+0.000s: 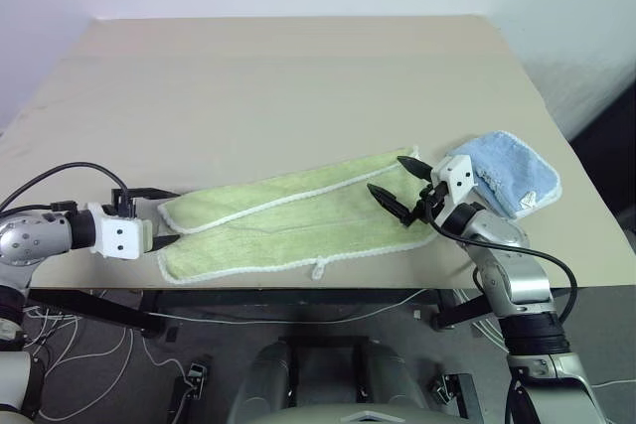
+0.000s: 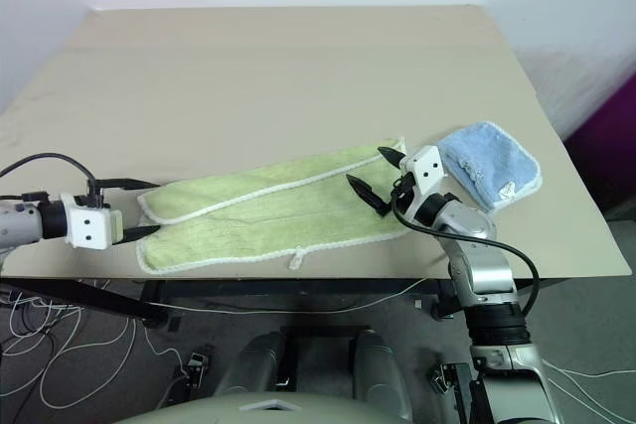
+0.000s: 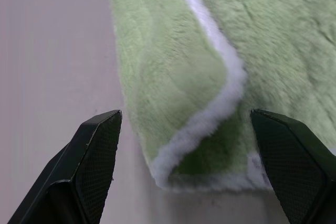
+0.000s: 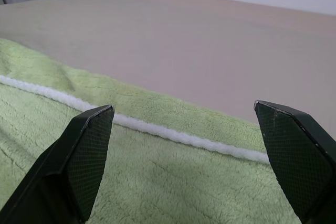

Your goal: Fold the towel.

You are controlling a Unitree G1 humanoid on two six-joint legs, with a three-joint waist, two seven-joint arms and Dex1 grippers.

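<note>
Left tool (image 1: 164, 217) was spread wide, fingers bracketing the towel's (image 1: 298, 220) 9 o'clock end, nothing pinched. Contact with the cloth: couldn't tell. Right tool (image 1: 397, 186) also fully spread, hovering over the towel's 3 o'clock end, holding nothing.

Towel lay folded lengthwise on the counter (image 1: 298, 76) near its 6 o'clock edge, long axis running 8 to 2 o'clock, white loop tag (image 1: 318, 270) at the near hem. Blue towel (image 1: 507, 171) sat just past the right tool, at 3 o'clock of the yellow-green one.

Left wrist view showed the layered corner with white edging (image 3: 220, 77) between the fingers (image 3: 94, 150). Right wrist view showed the folded edge line (image 4: 157, 129) and bare counter beyond.

Left arm came in low from 9 o'clock, tool angled downward. Right forearm rose from 5 o'clock, tool roughly level, pointing toward 10 o'clock.
</note>
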